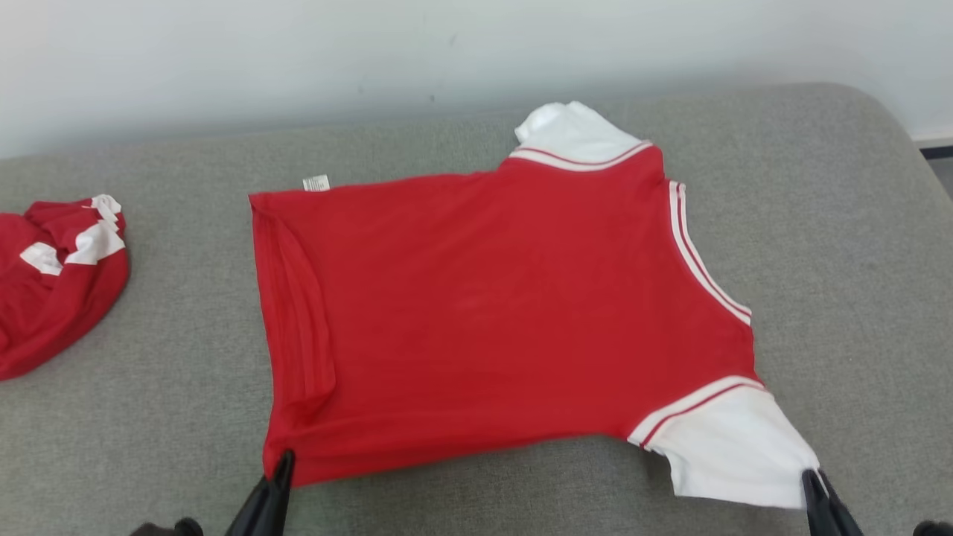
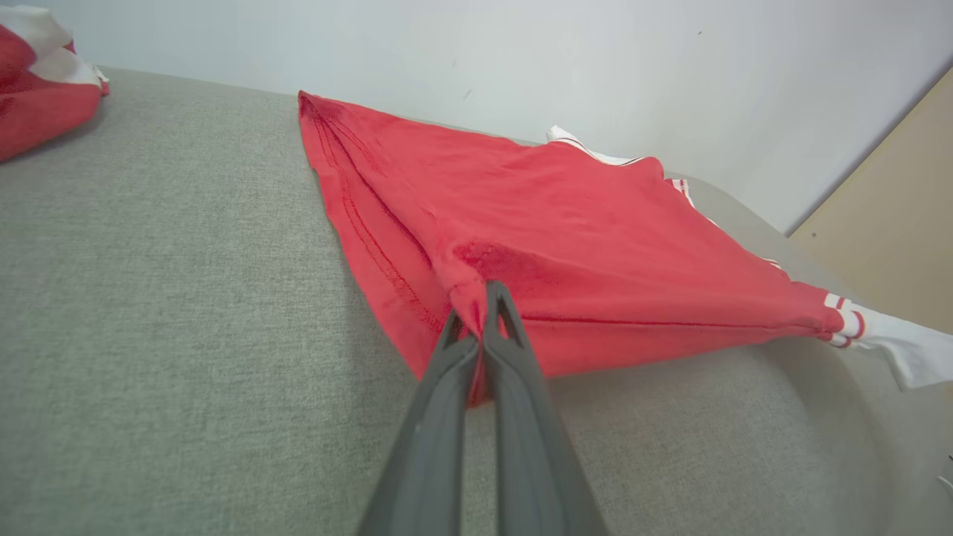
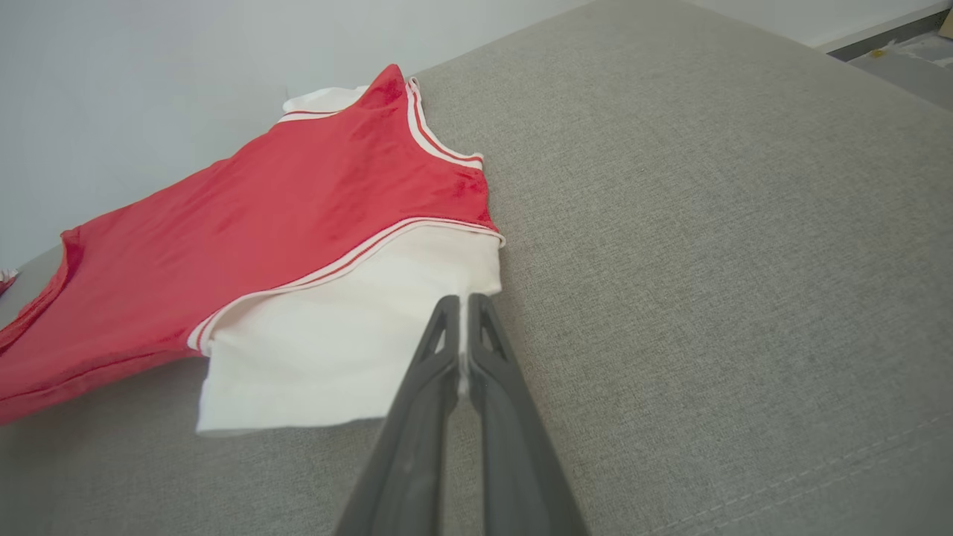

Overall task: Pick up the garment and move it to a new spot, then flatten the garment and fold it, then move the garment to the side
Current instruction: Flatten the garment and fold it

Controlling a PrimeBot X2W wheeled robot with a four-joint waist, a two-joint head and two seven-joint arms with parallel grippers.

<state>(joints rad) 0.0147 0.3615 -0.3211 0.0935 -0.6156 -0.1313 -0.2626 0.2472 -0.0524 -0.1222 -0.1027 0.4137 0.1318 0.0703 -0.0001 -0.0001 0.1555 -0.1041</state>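
Red garment (image 1: pixel 484 313) on grey cushion (image 1: pixel 149 447)

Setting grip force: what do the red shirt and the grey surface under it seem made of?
The red shirt looks thin matte knit, perhaps cotton or polyester: it drapes and creases. The grey surface looks woven upholstery fabric: visible weave, rounded padded-looking edge.

We see a plain indoor room, home-like: a grey fabric-covered cushion (image 1: pixel 149 417) stands against a bare white wall (image 1: pixel 223 59). We cannot tell home from test room.
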